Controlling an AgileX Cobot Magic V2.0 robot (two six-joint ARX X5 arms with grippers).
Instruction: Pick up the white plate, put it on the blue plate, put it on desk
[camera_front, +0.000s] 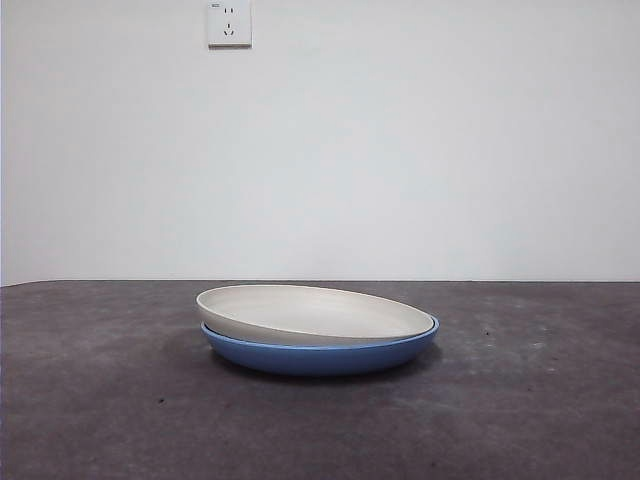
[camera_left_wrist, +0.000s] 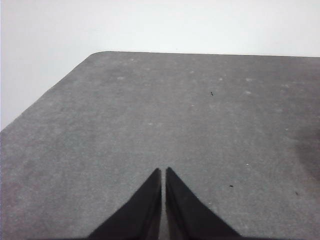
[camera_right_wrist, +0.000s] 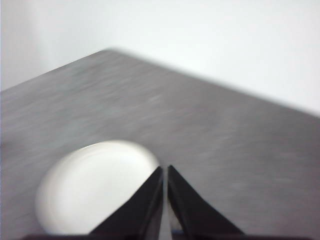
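Front view: the largest thing is the pale wall (camera_front: 400, 150) that fills the upper half, with a white socket plate (camera_front: 229, 23) high up on it. Below it the dark grey-brown worktop (camera_front: 90, 400) runs the full width, rough and mottled.

Near the middle of the worktop sit the two plates, one on the other. The blue plate (camera_front: 320, 358) rests flat on the surface, glossy, with only its outer wall and a thin strip of rim showing. The white plate (camera_front: 315, 313) lies inside it and touches it, but it is not level: its edge on the left side of this view rides higher above the blue rim, while on the other side it sinks down to meet the rim. Its cream inside shows faint brushed streaks. No arm shows in this view.

In the right wrist view, which is blurred, the right claw (camera_right_wrist: 164, 169) hangs above the worktop with its two black jaws brought together, only a hairline slit between them, and nothing held. The white plate (camera_right_wrist: 95, 185) lies beneath and beside the jaw tips; the blue plate cannot be made out there.

In the left wrist view the left claw (camera_left_wrist: 163, 171) is likewise closed to a thin slit and empty, over bare worktop (camera_left_wrist: 150, 100) near a rounded corner of it, with neither plate in sight.
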